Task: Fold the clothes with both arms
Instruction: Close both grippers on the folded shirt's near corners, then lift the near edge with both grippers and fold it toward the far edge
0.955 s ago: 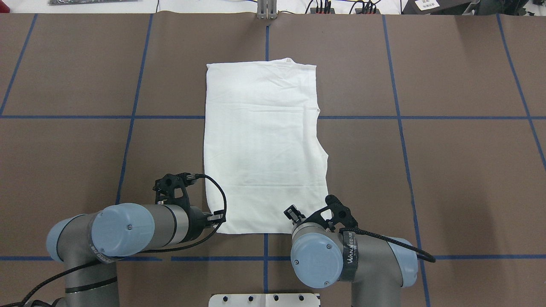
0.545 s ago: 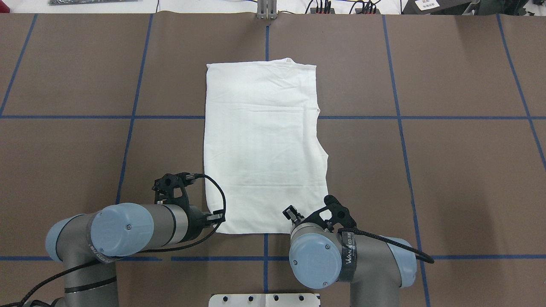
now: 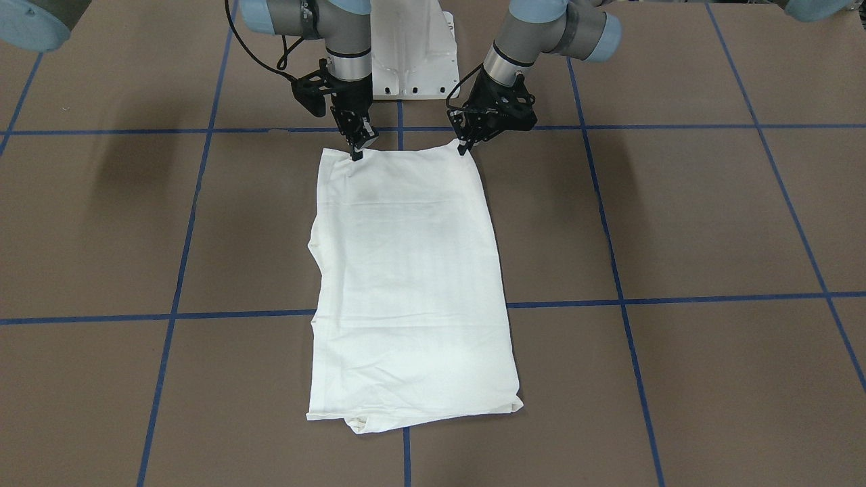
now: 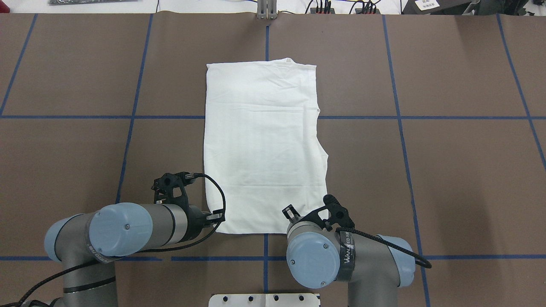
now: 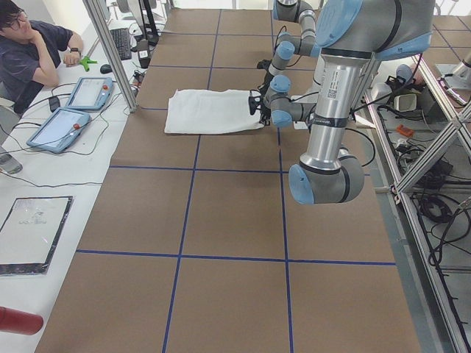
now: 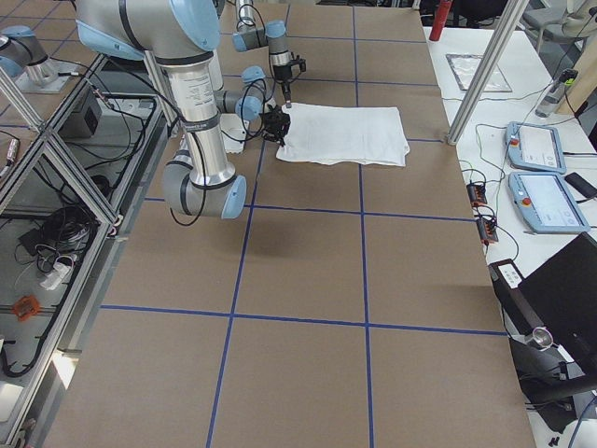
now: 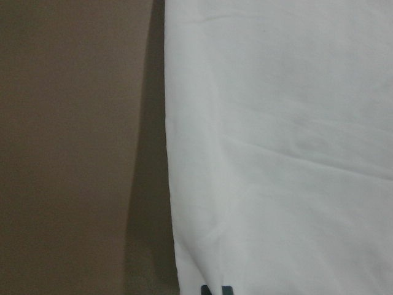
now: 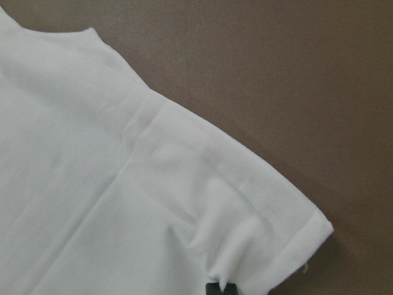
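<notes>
Right hand (image 3: 356,154) pinches the T-shirt (image 4: 264,145) hem; left hand's (image 3: 463,150) state I cannot tell; right-arm strap (image 4: 349,256) reads "WAN…".

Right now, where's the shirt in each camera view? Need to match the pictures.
Front-facing: shirt in the centre, lying lengthwise top to bottom.
Overhead: centre, lengthwise top to bottom.
Exterior left: upper middle, small and flat.
Exterior right: upper middle, small and flat.
Left wrist: fills the right half.
Right wrist: fills the left and bottom, with a corner at lower right.
Shared landmark: the blue tape line running under the shirt, in the four fixed views only.
</notes>
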Controlling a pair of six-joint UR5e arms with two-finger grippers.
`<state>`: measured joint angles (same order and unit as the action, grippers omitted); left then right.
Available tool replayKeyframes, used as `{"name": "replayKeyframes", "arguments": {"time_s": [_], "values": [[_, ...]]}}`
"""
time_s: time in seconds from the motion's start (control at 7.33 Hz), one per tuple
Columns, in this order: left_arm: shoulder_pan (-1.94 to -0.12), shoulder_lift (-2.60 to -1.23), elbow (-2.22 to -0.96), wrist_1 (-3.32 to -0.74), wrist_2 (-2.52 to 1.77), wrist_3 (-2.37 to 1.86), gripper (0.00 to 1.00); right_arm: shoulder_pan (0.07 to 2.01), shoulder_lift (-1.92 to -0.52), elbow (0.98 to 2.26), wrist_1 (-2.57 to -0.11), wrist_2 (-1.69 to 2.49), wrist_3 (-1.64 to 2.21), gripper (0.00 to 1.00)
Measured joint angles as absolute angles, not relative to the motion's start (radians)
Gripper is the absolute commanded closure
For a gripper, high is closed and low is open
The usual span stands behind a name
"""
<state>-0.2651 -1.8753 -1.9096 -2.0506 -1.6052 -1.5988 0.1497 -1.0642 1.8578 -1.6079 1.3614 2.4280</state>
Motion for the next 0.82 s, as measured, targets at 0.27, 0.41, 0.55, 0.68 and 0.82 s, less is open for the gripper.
{"name": "replayKeyframes", "arguments": {"time_s": [0.27,0.41,0.55,0.68,0.82], "values": [[-0.267,-1.871,-1.974,-1.994,-1.616,-1.582,1.0,0.164,-1.063,1.956,-1.699,1.367,2.421,1.0],[-0.267,-1.871,-2.051,-1.923,-1.631,-1.571,1.0,0.151,-1.063,2.051,-1.798,1.368,2.421,1.0],[-0.265,-1.871,-2.142,-1.845,-1.647,-1.567,1.0,0.118,-1.062,2.158,-1.903,1.367,2.426,1.0],[-0.261,-1.873,-2.237,-1.759,-1.659,-1.566,1.0,0.085,-1.049,2.26,-2.011,1.367,2.43,1.0],[-0.258,-1.88,-2.321,-1.668,-1.679,-1.567,1.0,0.068,-1.016,2.325,-2.104,1.367,2.427,1.0]]}}
